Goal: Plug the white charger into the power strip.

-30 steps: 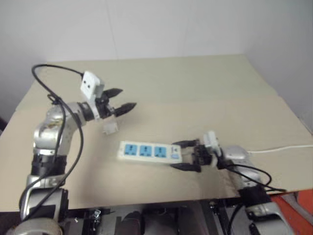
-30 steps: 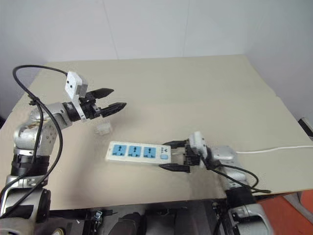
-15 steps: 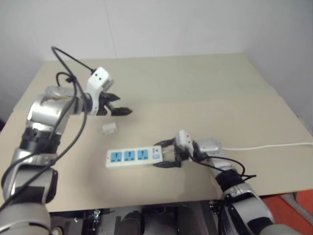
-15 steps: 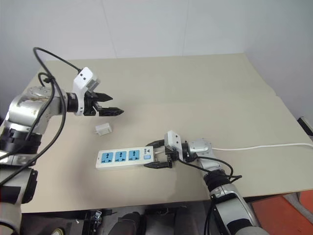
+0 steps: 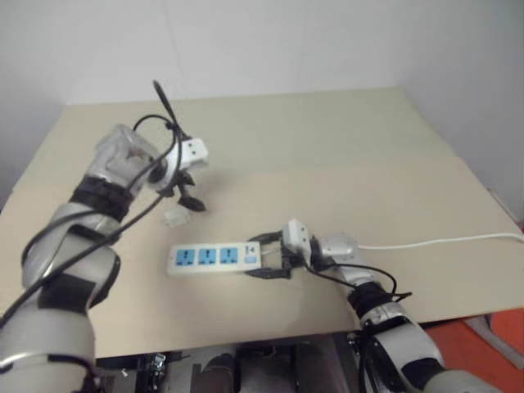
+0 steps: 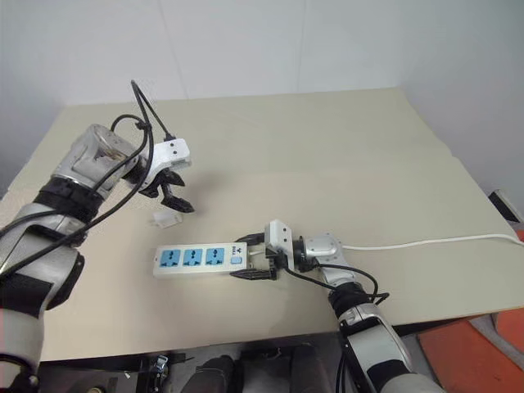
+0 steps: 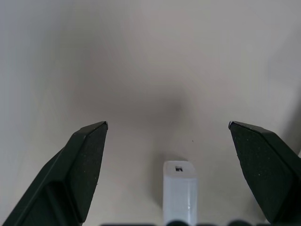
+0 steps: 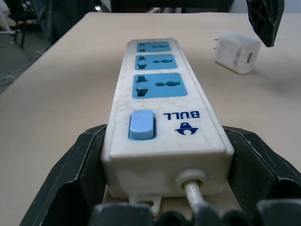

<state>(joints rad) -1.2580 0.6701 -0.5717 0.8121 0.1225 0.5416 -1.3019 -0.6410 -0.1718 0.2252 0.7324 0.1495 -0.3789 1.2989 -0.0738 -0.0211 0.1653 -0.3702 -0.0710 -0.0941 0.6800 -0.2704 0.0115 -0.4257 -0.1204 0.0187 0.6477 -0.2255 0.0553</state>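
A white power strip [image 5: 211, 259] lies flat on a beige table [image 5: 344, 147], its long axis running left to right across the robot's view, its three blue socket faces turned up. The end with the small blue switch [image 8: 142, 125] and the thin white cord [image 5: 442, 241] points to the robot's right; the cord trails off toward the table's right edge.

The right gripper [image 5: 268, 256] lies nearly level, pointing left, and grips that switch end; in the right wrist view its two black fingers [image 8: 70, 169] press against the strip's two long sides.

The white charger [image 5: 174, 218] rests on the table just behind the strip's left end, apart from it, with its metal prongs [image 8: 216, 43] aimed to the robot's left. The left gripper [image 6: 170, 193] hangs just above the charger, tilted downward, its jaws spread wide and holding nothing; in the left wrist view the charger sits between the fingertips [image 7: 96, 141] without touching them.

Behind the strip the tabletop runs bare to a plain pale wall [image 5: 246, 41], and bare table also stretches to the strip's left. In front of the strip a band of table reaches the near edge.
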